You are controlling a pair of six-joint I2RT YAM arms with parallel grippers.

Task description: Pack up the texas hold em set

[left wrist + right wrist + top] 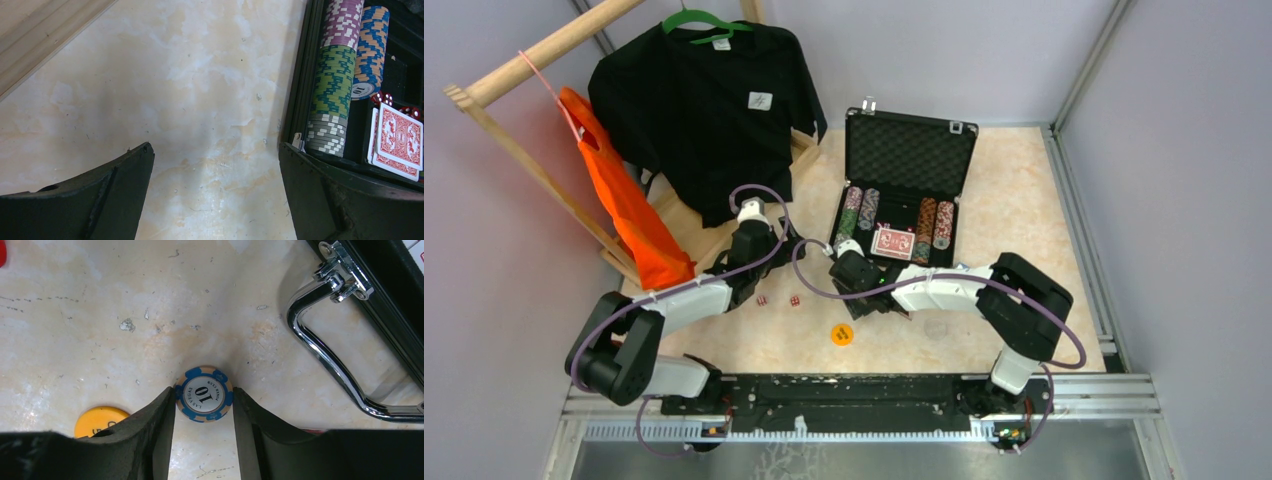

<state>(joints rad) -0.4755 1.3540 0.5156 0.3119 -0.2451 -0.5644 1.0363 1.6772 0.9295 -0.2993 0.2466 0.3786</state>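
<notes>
The black case (856, 132) lies open with its foam-lined lid up. It holds rows of striped chips (852, 212) and red-backed cards (894, 242). My right gripper (856, 303) sits in front of the case, shut on a blue "10" chip (204, 393), gripped by its edges low over the table. The case's silver handle (390, 412) is just to its right. My left gripper (754, 240) is open and empty, left of the case. The left wrist view shows the chip stacks (332, 90), cards (397, 140) and red dice (382, 97) inside.
Two red dice (778, 300) and a yellow round token (841, 335) lie on the table in front of the case. The token also shows in the right wrist view (97, 420). A wooden rack (544, 50) with a black T-shirt (709, 110) and an orange garment (624, 205) stands at the back left.
</notes>
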